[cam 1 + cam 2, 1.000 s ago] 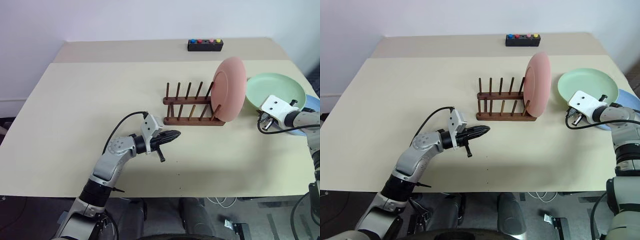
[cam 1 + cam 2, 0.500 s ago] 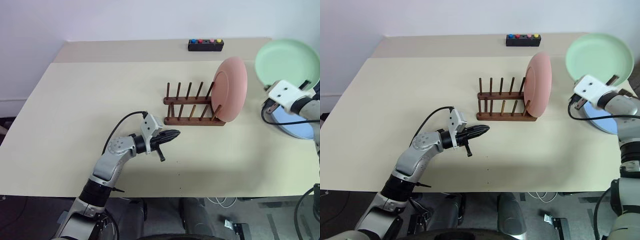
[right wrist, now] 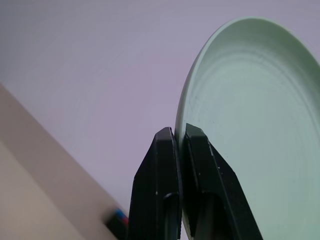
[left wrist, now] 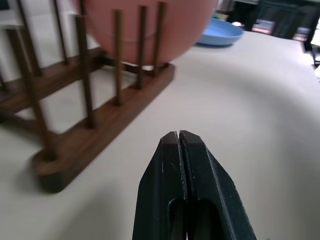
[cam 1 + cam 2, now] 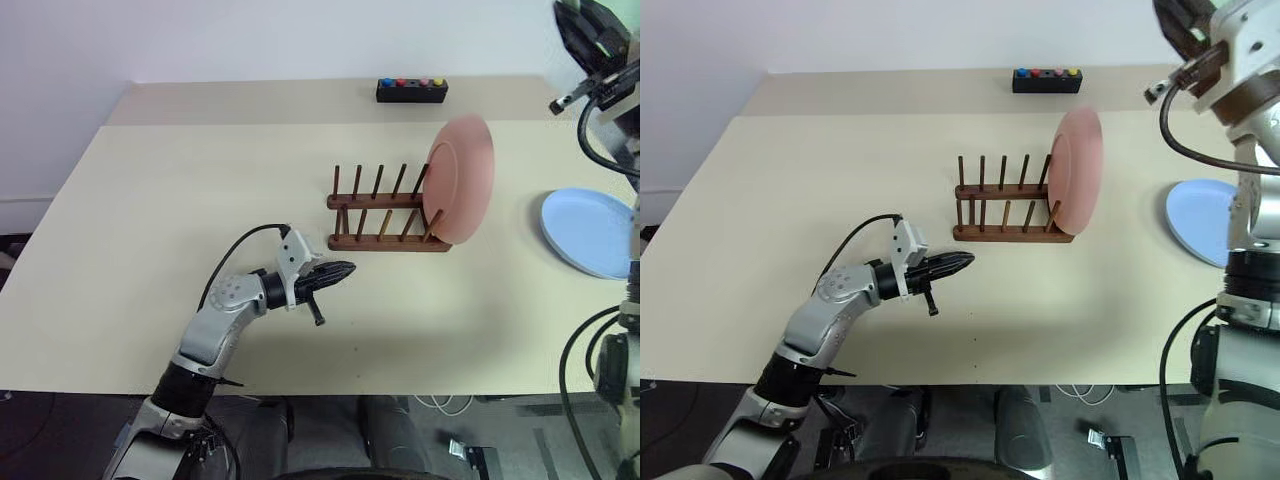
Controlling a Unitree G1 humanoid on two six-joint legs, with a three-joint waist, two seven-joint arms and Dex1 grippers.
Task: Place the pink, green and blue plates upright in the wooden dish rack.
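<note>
Head views: my left pincer [image 5: 345,269] pinched shut, empty, just short of the rack [image 5: 385,212]; pink plate [image 5: 461,178] upright in its far end, blue plate [image 5: 588,231] flat beyond.

Right wrist: right pincer [image 3: 179,137] clamped on green plate [image 3: 250,125] rim, button box [image 3: 118,224] below.

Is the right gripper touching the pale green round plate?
Touching. The right wrist view shows the right gripper with its jaws clamped on the rim of the pale green round plate.
</note>
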